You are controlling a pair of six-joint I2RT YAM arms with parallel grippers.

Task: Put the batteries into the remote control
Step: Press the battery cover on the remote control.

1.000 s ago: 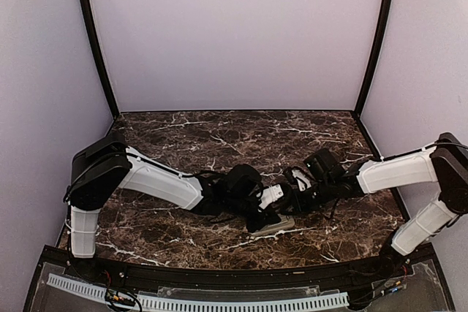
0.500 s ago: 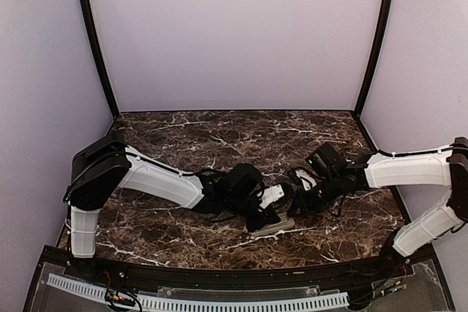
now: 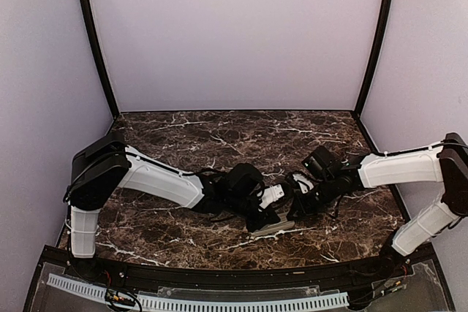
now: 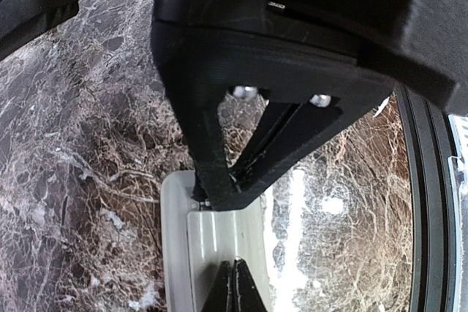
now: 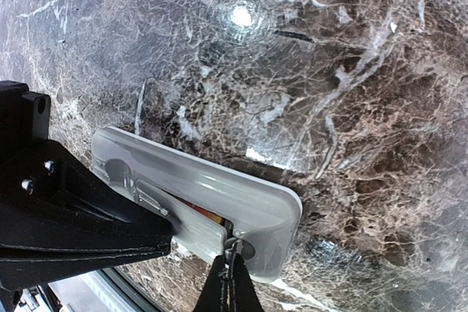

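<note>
The remote control (image 3: 276, 226) lies back side up on the marble near the front middle. In the left wrist view the remote (image 4: 174, 239) is light grey, with its battery cover (image 4: 219, 242) on top. My left gripper (image 4: 234, 286) is shut, its tips resting on the cover. My right gripper (image 5: 231, 283) is shut, its tips against the cover's end edge on the remote (image 5: 241, 195). The cover (image 5: 186, 224) sits slightly ajar. A reddish battery (image 5: 205, 214) shows in the gap under it. In the top view both grippers, left (image 3: 268, 217) and right (image 3: 292, 212), meet over the remote.
Dark marble tabletop (image 3: 219, 137) with purple walls on three sides. A black raised rim (image 3: 219, 275) runs along the near edge, also seen in the left wrist view (image 4: 420, 202). The right gripper's black fingers (image 4: 219, 173) cross over the remote's far end.
The right arm has shifted slightly, its wrist edging left toward the remote. The left arm and the remote have stayed in place.
</note>
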